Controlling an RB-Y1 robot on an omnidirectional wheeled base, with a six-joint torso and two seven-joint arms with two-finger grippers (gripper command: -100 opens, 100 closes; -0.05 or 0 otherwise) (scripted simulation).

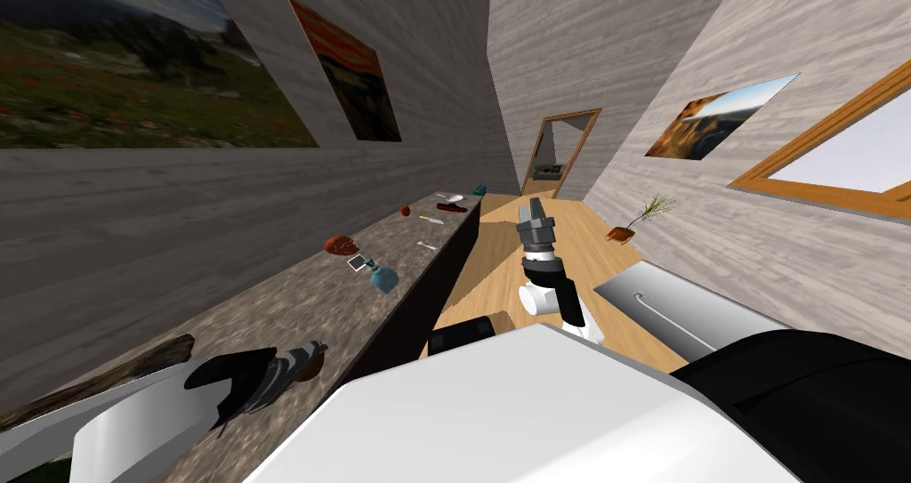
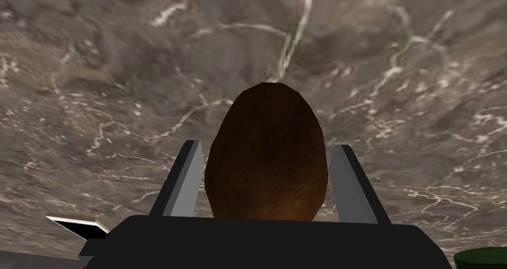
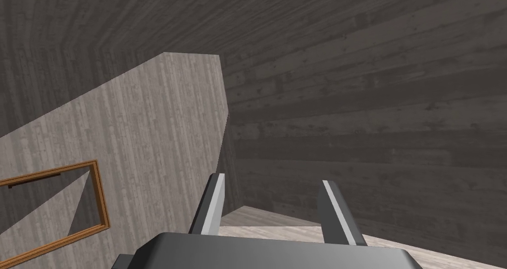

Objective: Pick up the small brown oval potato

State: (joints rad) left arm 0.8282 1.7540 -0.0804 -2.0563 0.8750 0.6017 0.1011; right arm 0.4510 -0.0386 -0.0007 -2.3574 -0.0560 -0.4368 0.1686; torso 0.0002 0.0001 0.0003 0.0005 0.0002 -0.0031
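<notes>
The brown oval potato lies on a grey-brown veined stone counter. My left gripper is open, with one finger on each side of the potato and a thin gap showing at both. In the head view that gripper reaches down to the near end of the counter, and a bit of the brown potato shows just beneath it. My right gripper is held up over the wooden floor to the right of the counter, open with nothing between its fingers.
The long counter runs along the left wall. Farther along it lie a red-brown lump, a small card, a teal bottle, a red fruit and some utensils. A potted plant stands by the right wall and a doorway lies ahead.
</notes>
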